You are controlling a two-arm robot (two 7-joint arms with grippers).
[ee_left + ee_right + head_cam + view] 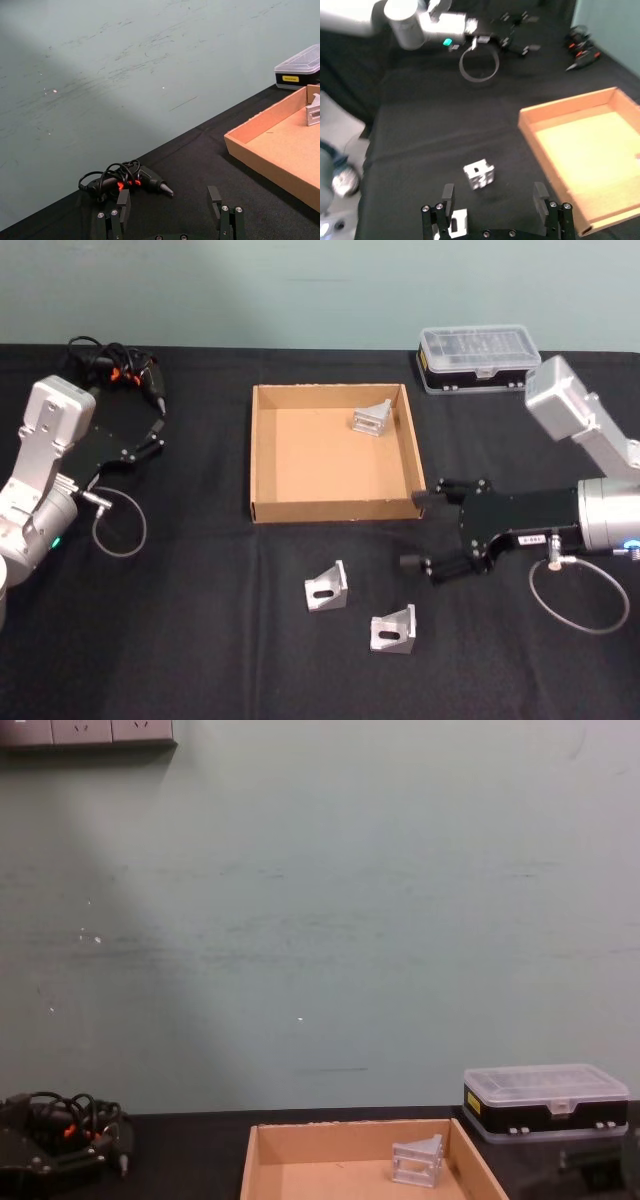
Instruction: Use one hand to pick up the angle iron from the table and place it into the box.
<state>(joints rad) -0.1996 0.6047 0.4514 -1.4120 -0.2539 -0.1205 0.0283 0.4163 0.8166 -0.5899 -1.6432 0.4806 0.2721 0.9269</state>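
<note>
Looks like the reach step: black right gripper (pixel 414 530), unclenched beside the shallow tan cardboard box (pixel 330 510), should drop onto the rightmost silver metal angle iron (pixel 393 628); left gripper (pixel 157 436) idles far-left.

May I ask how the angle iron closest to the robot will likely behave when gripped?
The angle iron looks like bare metal: probably rigid, somewhat slippery. Resting on a flat face, it should slide, not roll. Right gripper hovers open nearby; left gripper sits far left.
</note>
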